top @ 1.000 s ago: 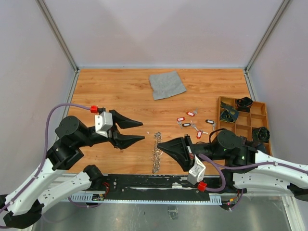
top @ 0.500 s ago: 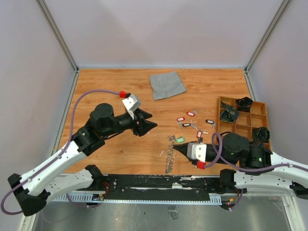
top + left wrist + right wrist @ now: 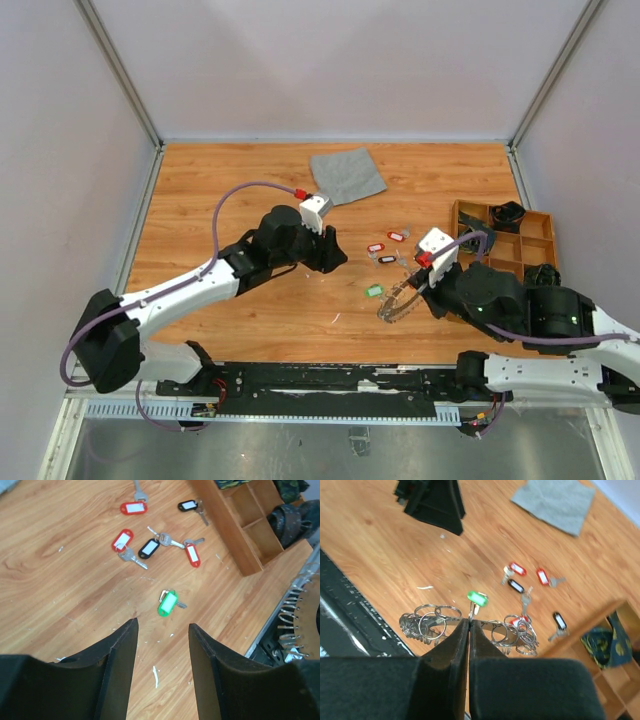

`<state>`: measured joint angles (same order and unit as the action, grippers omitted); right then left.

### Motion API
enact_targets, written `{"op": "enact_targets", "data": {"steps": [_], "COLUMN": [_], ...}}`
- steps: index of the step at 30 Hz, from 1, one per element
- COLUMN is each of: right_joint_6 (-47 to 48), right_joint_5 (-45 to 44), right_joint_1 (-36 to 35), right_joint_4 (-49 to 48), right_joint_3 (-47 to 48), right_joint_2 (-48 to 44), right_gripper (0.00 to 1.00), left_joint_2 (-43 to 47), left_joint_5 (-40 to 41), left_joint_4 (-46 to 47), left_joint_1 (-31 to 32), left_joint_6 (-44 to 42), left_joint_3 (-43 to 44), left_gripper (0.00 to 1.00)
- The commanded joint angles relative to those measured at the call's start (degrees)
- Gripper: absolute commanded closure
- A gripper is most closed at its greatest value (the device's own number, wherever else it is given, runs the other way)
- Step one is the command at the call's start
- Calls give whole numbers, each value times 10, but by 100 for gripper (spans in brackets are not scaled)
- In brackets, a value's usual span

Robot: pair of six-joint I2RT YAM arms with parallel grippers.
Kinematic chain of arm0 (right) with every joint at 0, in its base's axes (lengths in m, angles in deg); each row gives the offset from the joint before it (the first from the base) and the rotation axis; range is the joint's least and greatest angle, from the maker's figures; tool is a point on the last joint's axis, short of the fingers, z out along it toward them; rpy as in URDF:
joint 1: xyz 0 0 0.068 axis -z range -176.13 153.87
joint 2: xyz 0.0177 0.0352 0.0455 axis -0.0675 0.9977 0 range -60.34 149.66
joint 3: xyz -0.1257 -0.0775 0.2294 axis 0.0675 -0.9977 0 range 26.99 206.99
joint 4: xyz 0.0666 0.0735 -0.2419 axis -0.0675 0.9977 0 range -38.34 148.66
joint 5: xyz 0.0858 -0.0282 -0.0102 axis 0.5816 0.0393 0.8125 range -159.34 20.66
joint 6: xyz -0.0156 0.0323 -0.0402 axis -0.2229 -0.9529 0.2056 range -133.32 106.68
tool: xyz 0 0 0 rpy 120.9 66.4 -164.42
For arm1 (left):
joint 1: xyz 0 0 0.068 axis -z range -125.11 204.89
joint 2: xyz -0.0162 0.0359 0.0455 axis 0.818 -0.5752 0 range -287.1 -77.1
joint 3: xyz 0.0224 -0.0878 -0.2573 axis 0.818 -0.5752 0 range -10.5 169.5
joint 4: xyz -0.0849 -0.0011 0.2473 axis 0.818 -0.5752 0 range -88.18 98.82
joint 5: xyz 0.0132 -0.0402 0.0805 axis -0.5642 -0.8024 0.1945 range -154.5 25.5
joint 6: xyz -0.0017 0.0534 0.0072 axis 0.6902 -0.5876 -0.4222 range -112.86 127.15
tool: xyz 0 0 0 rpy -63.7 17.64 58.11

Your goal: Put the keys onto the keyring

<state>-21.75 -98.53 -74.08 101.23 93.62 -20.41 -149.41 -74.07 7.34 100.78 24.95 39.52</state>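
Several keys (image 3: 149, 548) lie flat on the table (image 3: 220, 190), light and thin, and are probably easiest to pinch by their plastic tags. The right gripper (image 3: 470, 624) is clamped on the rim of the stiff keyring (image 3: 397, 305) just beside them. The left gripper (image 3: 162, 626), jaws apart, hovers to the left of the green-tagged key (image 3: 168, 603).
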Motion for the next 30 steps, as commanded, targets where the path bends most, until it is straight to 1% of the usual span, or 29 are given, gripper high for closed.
{"op": "enact_targets", "data": {"steps": [1,2,3,4,7,11,14,17,19,21,25,30], "right_joint_6": [-63,-55,-40,-31,-19,-22,-40,-64,-85,-105,-138,-141], "right_joint_5": [-43,0,58,112,209,243,248,232,227,224,230,251], "right_joint_1": [74,118,187,235,341,445,507,533,534,534,534,534], "right_joint_4": [67,62,51,34,-6,-17,-10,21,43,64,92,115], "right_joint_3": [27,26,21,10,-14,-32,-53,-71,-78,-79,-78,-79], "right_joint_2": [39,47,52,55,59,48,17,-20,-50,-73,-109,-136], "right_gripper": [100,100,100,100,100,99,100,99,99,99,99,100], "left_joint_2": [-27,-32,-37,-42,-65,-120,-170,-229,-265,-305,-368,-439], "left_joint_5": [42,51,61,72,104,173,212,254,289,309,351,411], "left_joint_4": [43,43,43,43,35,4,-16,-45,-67,-102,-152,-244], "left_joint_1": [5,6,9,13,31,74,95,116,132,144,168,190], "left_joint_6": [58,66,72,76,91,94,124,149,165,187,229,278], "left_joint_3": [9,9,11,12,24,68,103,142,176,223,282,372], "left_gripper": [50,50,50,50,49,47,48,50,50,50,51,59]}}
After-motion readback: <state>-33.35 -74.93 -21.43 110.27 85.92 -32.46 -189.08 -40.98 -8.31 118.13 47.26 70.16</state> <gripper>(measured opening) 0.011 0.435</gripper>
